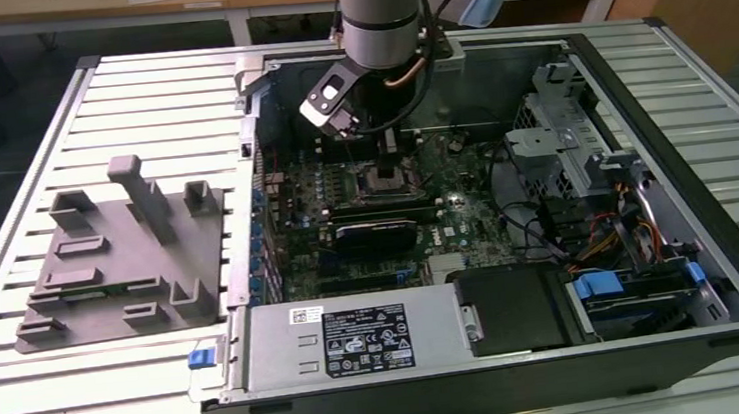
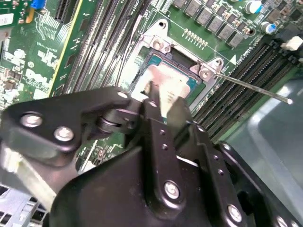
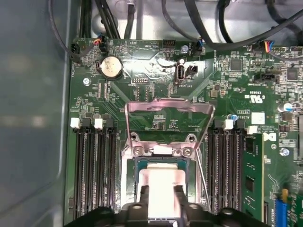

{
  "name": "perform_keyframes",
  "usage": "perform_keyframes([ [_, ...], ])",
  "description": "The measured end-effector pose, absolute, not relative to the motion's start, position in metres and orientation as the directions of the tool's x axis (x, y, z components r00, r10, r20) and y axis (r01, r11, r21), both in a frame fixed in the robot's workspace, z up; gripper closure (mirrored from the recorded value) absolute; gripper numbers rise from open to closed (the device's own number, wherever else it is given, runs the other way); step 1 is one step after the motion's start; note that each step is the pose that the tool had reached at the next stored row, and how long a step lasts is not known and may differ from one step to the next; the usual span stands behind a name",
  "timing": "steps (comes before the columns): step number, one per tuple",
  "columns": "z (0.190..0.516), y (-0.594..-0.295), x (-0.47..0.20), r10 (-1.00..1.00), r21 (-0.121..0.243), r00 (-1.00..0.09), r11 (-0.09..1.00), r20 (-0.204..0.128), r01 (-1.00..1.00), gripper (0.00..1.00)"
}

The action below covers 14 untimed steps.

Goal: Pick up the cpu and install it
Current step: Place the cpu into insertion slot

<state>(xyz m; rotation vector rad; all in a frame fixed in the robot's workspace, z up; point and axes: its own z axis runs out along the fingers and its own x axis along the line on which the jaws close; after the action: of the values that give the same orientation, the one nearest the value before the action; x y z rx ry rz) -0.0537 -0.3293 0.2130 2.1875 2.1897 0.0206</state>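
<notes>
Sitting right over the socket (image 3: pixel 128 189), the gripper (image 3: pixel 161 191) hangs directly above the cpu (image 3: pixel 161 176). The chip lies flat inside the socket's frame, pale metal top up, thin dark rim squared w/ the frame edges. In the second wrist view the gripper (image 2: pixel 164 101) covers the near part of the chip. Can't tell whether it's clamped on the cpu or free of it, so no call on grip. Going by how level the chip looks, it's prob. seated or v. close to it.

The load plate (image 3: pixel 170 105) stands swung up at the socket's edge, on the side away from the gripper body, which leaves the socket open from above. The lever rod (image 2: pixel 251 87) juts out free beside the socket, unlatched, for the same reason: nothing clamps until the chip's in.

Memory slots (image 3: pixel 94 170) flank the socket on both sides, leaving little room for a sideways approach. That's likely why the arm (image 1: pixel 380 15) stands near vertical over the socket in the exterior view. A flat, straight drop also prob. spares the socket's contacts.

The grey fixture block (image 1: pixel 120 254) lies outside the computer case (image 1: pixel 493 392), well apart from the socket toward the exterior view's left. It's prob. a staging spot for parts, kept clear of the work.
</notes>
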Motion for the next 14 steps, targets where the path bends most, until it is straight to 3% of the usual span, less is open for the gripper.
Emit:
perform_keyframes([
  [3, 0.218, -0.329, -0.054, 1.0, 0.042, -0.001, 0.002, -0.024, 0.999, 0.77],
  [7, 0.224, -0.329, -0.054, 1.0, 0.042, -0.002, 0.003, -0.024, 0.999, 0.89],
  [14, 0.238, -0.329, -0.054, 1.0, 0.042, -0.003, 0.004, -0.023, 0.999, 0.89],
])
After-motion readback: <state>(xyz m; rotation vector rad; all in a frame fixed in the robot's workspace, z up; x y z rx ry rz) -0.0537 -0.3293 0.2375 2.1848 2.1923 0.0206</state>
